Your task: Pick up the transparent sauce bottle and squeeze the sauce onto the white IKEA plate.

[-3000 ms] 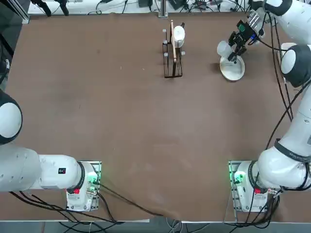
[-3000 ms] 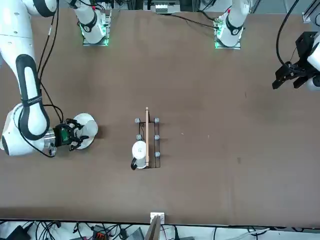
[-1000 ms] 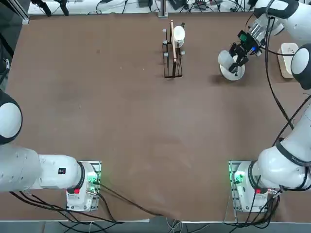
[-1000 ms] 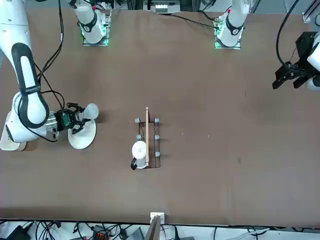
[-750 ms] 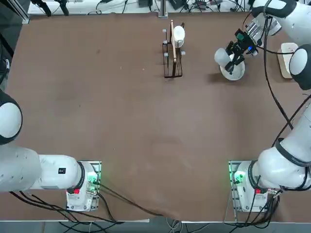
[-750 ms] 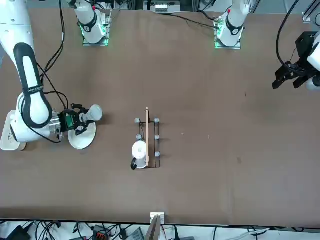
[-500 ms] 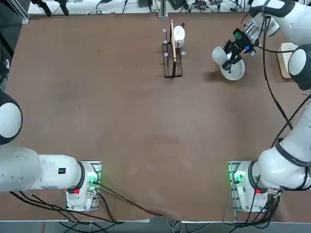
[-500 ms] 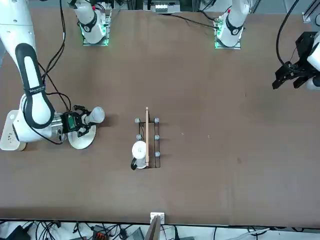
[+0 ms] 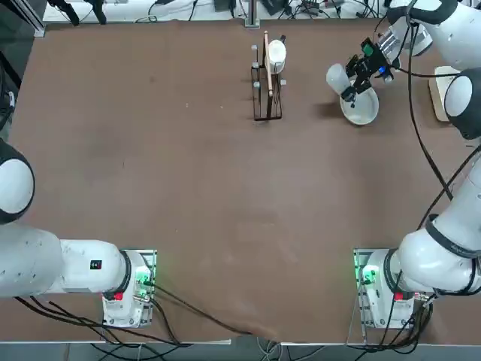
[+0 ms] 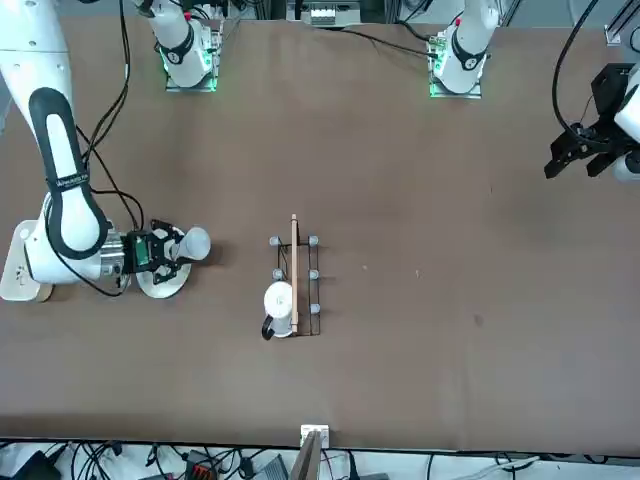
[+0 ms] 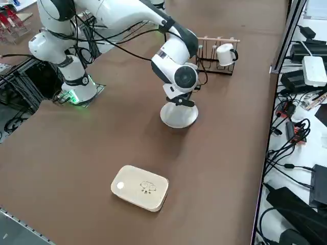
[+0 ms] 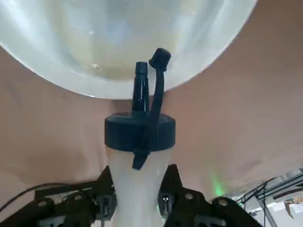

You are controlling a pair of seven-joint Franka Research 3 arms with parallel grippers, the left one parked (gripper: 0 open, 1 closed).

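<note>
Swung a little farther from the arms' bases and toward the robot's left over the last second, the right end effector [image 9: 350, 90] and the transparent sauce bottle [image 12: 139, 189] have moved together, while the white IKEA plate [image 9: 361, 107] has kept its spot. Across the brown table [image 9: 225, 188], the right arm [image 9: 447, 34] reaches to the far right part. A black wire rack [image 10: 314, 265] stands well to the plate's left, with a white mug [image 11: 225, 54] at it; a rounded white block [image 11: 139, 188] lies to the plate's right. The end effector is closed around the bottle's body, holding it tilted, its dark blue nozzle [image 12: 141, 90] angled down above the plate, the attached cap [image 12: 160, 59] off the tip.
</note>
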